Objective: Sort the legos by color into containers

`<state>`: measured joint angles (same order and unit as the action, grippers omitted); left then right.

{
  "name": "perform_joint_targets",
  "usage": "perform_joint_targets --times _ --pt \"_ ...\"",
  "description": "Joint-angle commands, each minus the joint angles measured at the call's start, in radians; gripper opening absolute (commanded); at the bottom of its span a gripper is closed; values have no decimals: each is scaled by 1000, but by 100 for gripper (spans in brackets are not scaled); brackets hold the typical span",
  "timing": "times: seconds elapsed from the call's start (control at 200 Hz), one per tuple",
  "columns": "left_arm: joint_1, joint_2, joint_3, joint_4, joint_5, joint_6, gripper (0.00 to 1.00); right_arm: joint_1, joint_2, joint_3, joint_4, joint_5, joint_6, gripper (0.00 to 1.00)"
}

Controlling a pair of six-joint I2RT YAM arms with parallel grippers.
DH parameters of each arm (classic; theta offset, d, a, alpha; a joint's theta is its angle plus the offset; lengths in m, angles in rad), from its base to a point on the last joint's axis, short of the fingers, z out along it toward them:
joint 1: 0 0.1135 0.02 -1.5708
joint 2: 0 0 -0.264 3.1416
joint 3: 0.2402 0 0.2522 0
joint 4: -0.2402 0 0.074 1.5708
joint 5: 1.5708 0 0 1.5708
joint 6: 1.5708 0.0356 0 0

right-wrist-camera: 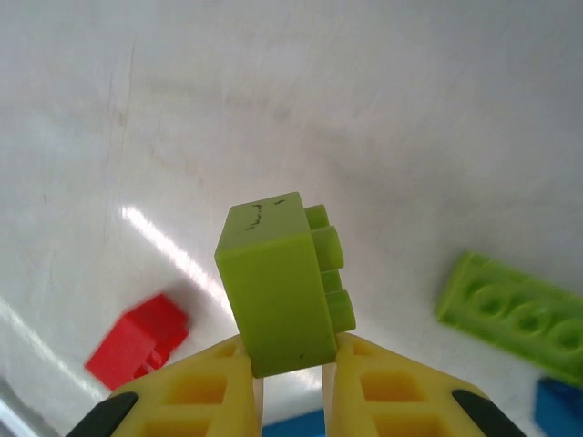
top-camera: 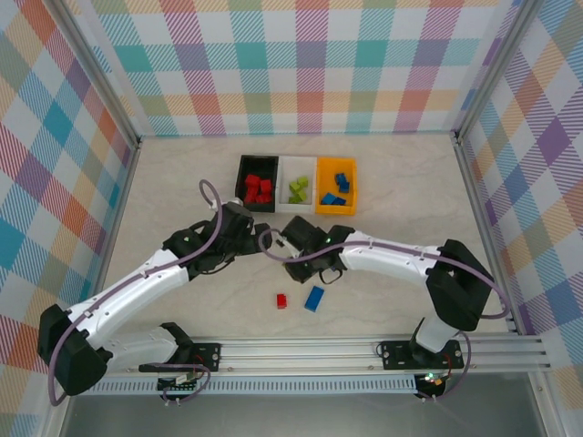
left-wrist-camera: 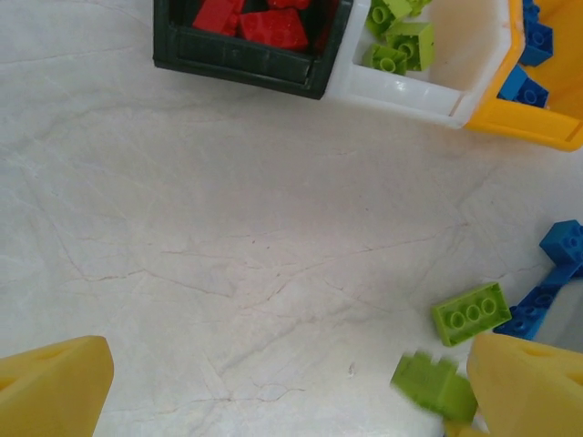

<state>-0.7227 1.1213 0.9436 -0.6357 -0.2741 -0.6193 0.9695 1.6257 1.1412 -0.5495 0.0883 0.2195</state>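
**Left arm.** Runs from its base at the near left corner diagonally up to mid-table. The left gripper (top-camera: 239, 229) stops just short of the black bin (top-camera: 257, 182). Its jaws are spread wide with nothing between them. In the wrist view the yellow fingers (left-wrist-camera: 55, 387) sit at the two lower corners over bare table (left-wrist-camera: 228, 237).

**Right arm.** Rises from the near right base, folds at the elbow and stretches left across the table. The right gripper (top-camera: 293, 248) lies close beside the left one, below the white bin (top-camera: 298, 187). Its jaws are closed on a green brick (right-wrist-camera: 278, 291), pinched at its lower end with the studs facing right.

**Writing.** There is a thin dark scribble on the held brick's upper face, not legible.

**Bins.** They stand in a row at far centre, touching: black, white, then orange (top-camera: 336, 185). They hold red legos (top-camera: 258, 188), green legos (top-camera: 298, 189) and blue legos (top-camera: 337, 187) respectively.

**Loose, top view.** A red brick (top-camera: 281, 300) and a blue brick (top-camera: 314, 298) lie side by side near the front, well apart from the bins.

**Added by wrist views.**
- Right wrist: a second green brick (right-wrist-camera: 515, 309) lies flat to the right of the held one.
- Left wrist: loose blue bricks (left-wrist-camera: 537, 314) lie just beside the second green brick (left-wrist-camera: 471, 313).
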Motion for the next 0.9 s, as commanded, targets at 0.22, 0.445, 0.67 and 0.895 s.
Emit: perform_joint_targets --times 0.22,0.445,0.67,0.895 --pt "-1 -83 -52 -69 17 -35 100 -232 259 437 11 102 0 22" --pt "-2 -62 -66 -61 100 -9 100 -318 517 748 -58 105 41 25" --pt "-80 41 -67 -50 193 23 94 -339 562 823 -81 93 67 57" --pt "-233 182 -45 -63 229 35 78 -339 284 481 60 70 115 60"
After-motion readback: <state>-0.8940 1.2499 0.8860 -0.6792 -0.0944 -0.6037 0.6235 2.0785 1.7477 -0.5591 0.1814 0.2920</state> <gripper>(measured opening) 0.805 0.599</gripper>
